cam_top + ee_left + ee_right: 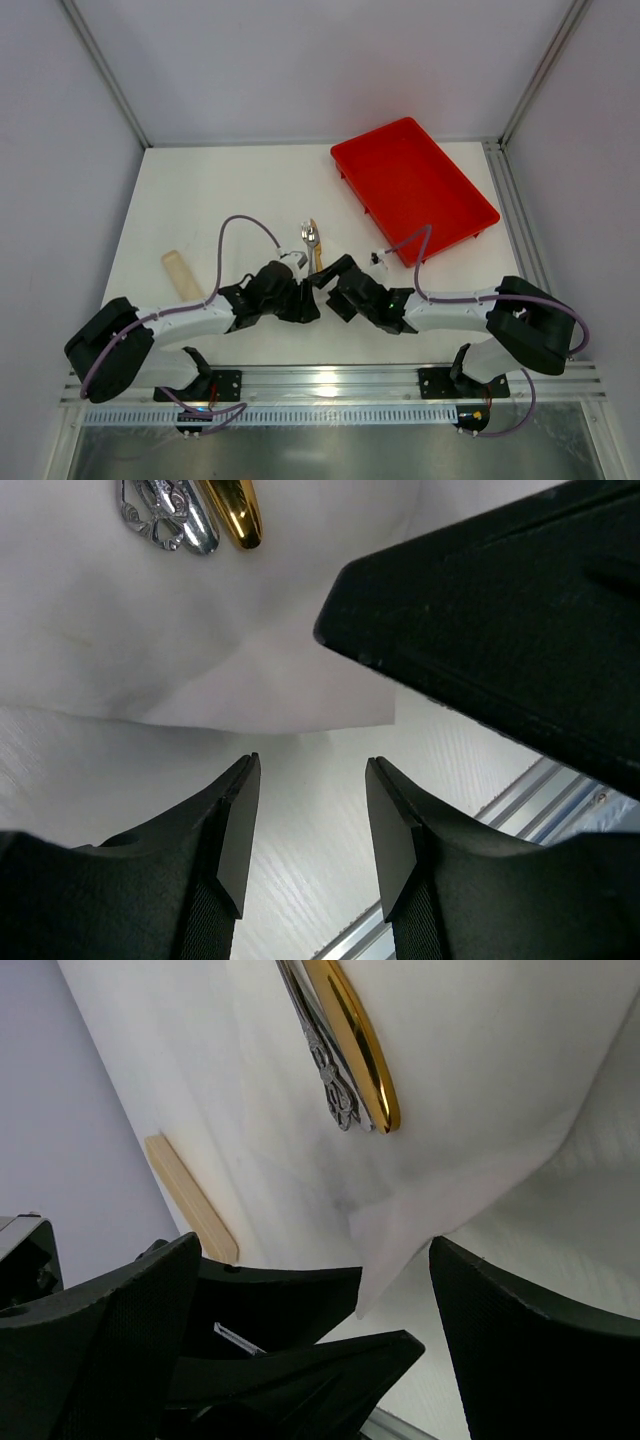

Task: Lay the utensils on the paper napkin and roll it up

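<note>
The utensils (312, 243) lie together at mid-table: an ornate silver handle (170, 518) and a golden one (236, 512), both resting on the white paper napkin (200, 640). They also show in the right wrist view (345, 1060) on the napkin (470, 1110). My left gripper (312, 770) is open and empty, just short of the napkin's near corner. My right gripper (315, 1245) is wide open, and the napkin's slightly raised corner (375, 1280) lies between its fingers, not pinched. Both grippers meet tip to tip in the top view, left (300, 292) and right (335, 277).
A red tray (412, 185) stands at the back right. A tan flat wooden stick (182, 272) lies at the left, also seen in the right wrist view (190, 1200). The metal rail (330, 378) runs along the table's near edge.
</note>
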